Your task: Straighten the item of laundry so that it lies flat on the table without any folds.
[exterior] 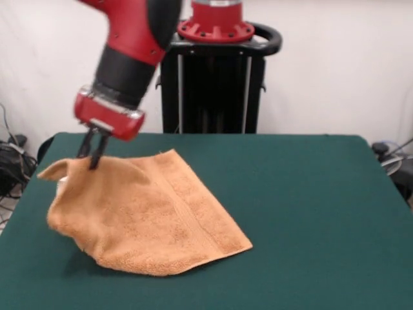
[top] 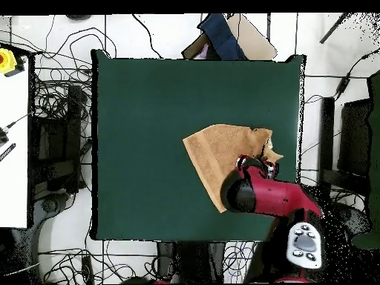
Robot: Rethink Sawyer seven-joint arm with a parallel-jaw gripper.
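Note:
The orange-tan towel (exterior: 148, 216) lies on the dark green table (exterior: 310, 194), left of the middle in the front view. Its right part lies flat with a woven band running across it. Its left part is bunched and raised, with one corner sticking up. My gripper (exterior: 91, 155) comes down from the red arm and is shut on the towel's raised upper-left edge. In the overhead view the towel (top: 215, 156) lies right of the table's middle, and the arm (top: 260, 194) covers its near right part and the gripper. The white tag does not show clearly.
The robot's black pedestal (exterior: 213, 84) stands behind the table's far edge. Cables and equipment (top: 52, 141) lie on the floor around the table (top: 148, 111). The towel's bunched side is close to the table's left edge in the front view.

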